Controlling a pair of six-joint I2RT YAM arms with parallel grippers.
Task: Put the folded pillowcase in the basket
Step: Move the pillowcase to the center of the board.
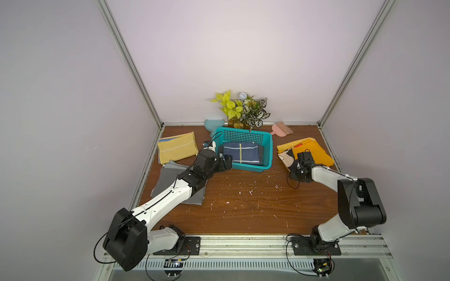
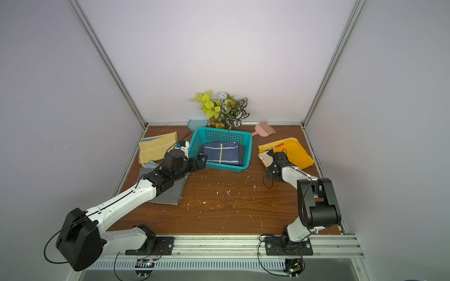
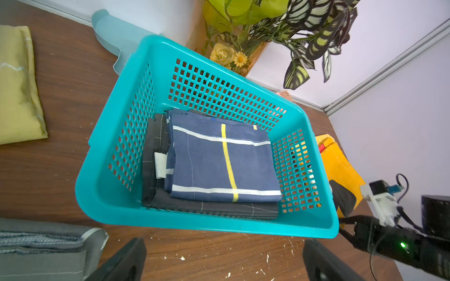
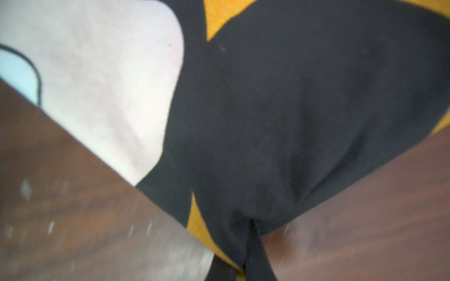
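**Because only an edge is pinched, the fold may spill**

As both top views show, the right gripper (image 1: 298, 162) pinches the orange pillowcase (image 1: 314, 152) by the table's (image 1: 243, 206) right edge. The basket (image 1: 243, 167) sits back-centre, bare wood between. Left wrist: the left gripper (image 3: 225, 245), jaws spread, hangs at the basket's near rim, folded cloths (image 3: 219, 165) inside. Right wrist: fabric bunches at the nip. Lifted so, it may unfurl and snag the rim.

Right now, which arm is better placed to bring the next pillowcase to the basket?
The right one, probably: the right gripper is shut on the orange pillowcase, while the left gripper hangs open by the basket.
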